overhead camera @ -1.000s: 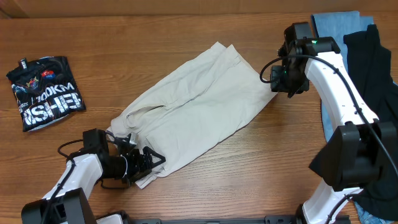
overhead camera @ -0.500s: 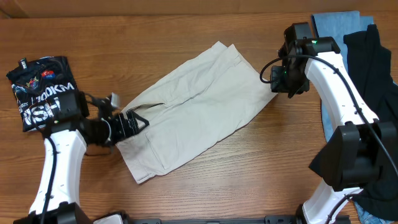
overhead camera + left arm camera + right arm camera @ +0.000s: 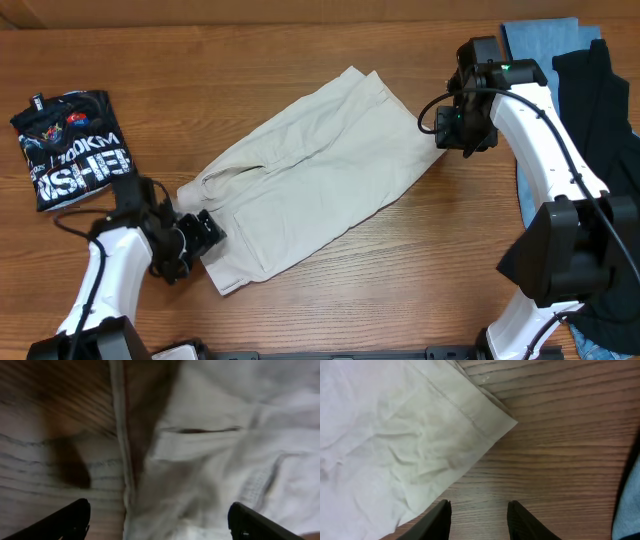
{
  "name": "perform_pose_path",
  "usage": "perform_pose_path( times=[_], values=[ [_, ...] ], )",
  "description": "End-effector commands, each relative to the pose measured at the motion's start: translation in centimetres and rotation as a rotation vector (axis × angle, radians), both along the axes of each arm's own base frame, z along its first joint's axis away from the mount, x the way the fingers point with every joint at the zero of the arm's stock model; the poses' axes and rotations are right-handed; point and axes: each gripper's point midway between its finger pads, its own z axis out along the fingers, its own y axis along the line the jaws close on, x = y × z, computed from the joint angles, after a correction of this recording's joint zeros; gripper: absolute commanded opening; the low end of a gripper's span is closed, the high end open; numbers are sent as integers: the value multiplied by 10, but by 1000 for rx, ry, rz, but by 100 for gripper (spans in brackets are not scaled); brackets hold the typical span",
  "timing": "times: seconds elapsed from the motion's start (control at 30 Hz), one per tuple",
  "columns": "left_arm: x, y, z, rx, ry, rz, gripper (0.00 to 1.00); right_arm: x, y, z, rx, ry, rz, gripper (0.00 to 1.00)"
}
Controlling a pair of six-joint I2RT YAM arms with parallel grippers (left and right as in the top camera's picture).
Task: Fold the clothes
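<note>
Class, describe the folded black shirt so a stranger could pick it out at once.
Start at the wooden table and go to its left side. There lies a folded black shirt, apart from the beige shorts in the middle. Unlike the black garment on the right, it bears white lettering.

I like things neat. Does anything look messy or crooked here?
The shorts lie slanted across the table, rumpled at the left end. Blue clothes and black clothes are heaped unfolded on the right.

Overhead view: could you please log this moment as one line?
shorts: lying flat | left end effector: open, over pocket end | right end effector: open, empty, beside hem corner
</note>
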Motion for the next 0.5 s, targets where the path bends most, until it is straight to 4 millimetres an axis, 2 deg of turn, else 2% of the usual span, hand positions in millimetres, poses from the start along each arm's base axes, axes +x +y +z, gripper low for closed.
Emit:
perform_pose_path(
  times=[0.0,0.2,0.33,0.47],
  values=[
    [-6,4,-13,23,15,73,89,0,-2,-2,-11,5,2,40],
    [4,10,-22,57,-51,89,86,-1,-2,-2,-11,9,2,40],
    [6,8,-25,46,-75,86,68,-3,-2,-2,-12,16,2,40],
    [6,-6,-22,-37,-82,74,53,-3,-2,-2,-11,18,1,40]
  ],
)
